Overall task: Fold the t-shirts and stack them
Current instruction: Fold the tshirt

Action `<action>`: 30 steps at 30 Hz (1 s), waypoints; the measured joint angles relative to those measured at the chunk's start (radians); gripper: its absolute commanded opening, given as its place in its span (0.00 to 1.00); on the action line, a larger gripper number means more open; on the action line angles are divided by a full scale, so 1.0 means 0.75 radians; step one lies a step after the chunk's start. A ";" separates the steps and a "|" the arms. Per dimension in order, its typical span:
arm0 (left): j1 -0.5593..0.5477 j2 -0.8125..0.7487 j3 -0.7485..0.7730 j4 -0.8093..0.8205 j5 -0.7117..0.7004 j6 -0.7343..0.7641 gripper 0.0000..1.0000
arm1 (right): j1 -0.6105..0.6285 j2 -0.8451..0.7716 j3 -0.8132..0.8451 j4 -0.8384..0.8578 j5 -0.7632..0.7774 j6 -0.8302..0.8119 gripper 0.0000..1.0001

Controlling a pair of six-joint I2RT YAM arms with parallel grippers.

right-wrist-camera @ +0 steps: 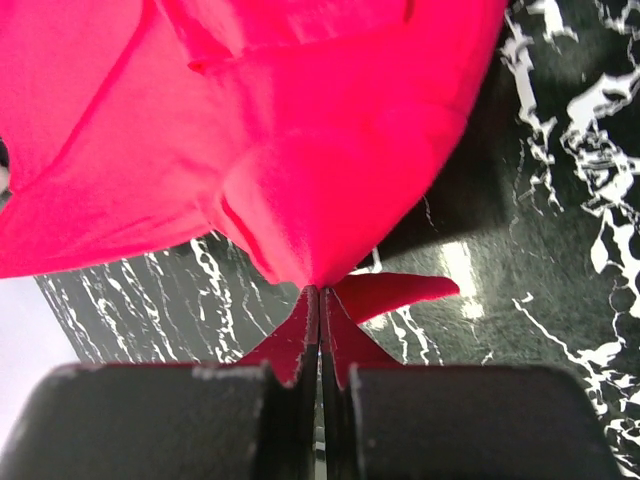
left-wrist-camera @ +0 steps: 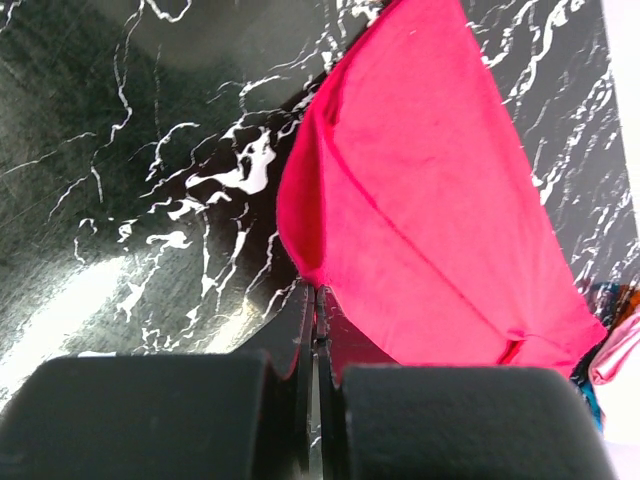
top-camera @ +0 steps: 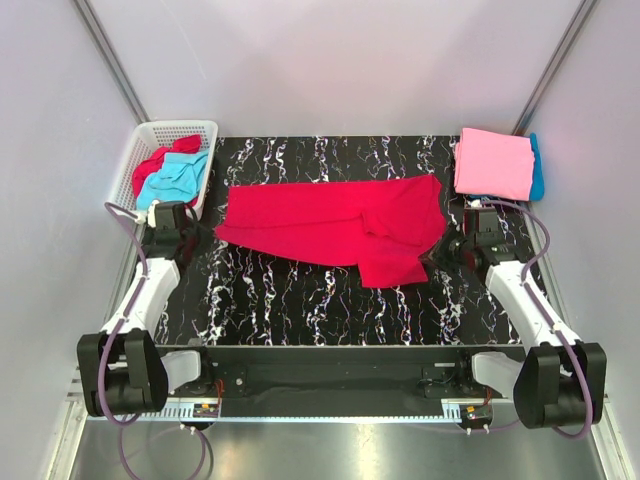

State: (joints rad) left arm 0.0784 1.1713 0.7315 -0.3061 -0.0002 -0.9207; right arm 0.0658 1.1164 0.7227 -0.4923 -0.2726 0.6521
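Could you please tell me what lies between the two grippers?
The red t-shirt lies spread on the table between the left gripper and the right gripper, each shut on an edge of it; the top view shows this.

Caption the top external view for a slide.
Left gripper and right gripper pinch opposite ends of the red t-shirt; folded pink t-shirt far right, basket far left.
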 measured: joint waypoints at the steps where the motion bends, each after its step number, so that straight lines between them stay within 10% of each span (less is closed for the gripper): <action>1: 0.000 -0.001 0.009 -0.003 -0.001 0.000 0.00 | 0.000 0.009 0.020 -0.006 0.000 -0.003 0.00; 4: -0.004 -0.012 0.019 -0.012 -0.007 -0.001 0.00 | 0.000 0.025 0.057 -0.005 0.000 -0.008 0.07; 6: -0.007 -0.020 0.019 -0.020 -0.014 -0.001 0.00 | 0.000 0.027 0.058 -0.010 -0.002 -0.006 0.40; 9: -0.008 -0.023 0.019 -0.033 -0.020 0.000 0.00 | 0.000 0.040 0.050 -0.022 -0.013 -0.009 0.58; 30: -0.036 0.004 0.019 -0.053 -0.031 0.006 0.00 | 0.052 0.024 -0.161 -0.148 -0.004 0.045 0.46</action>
State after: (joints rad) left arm 0.0517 1.1744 0.7460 -0.3458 -0.0235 -0.9165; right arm 0.1047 1.1347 0.6018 -0.6029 -0.2752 0.6861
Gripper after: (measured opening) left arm 0.012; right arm 0.441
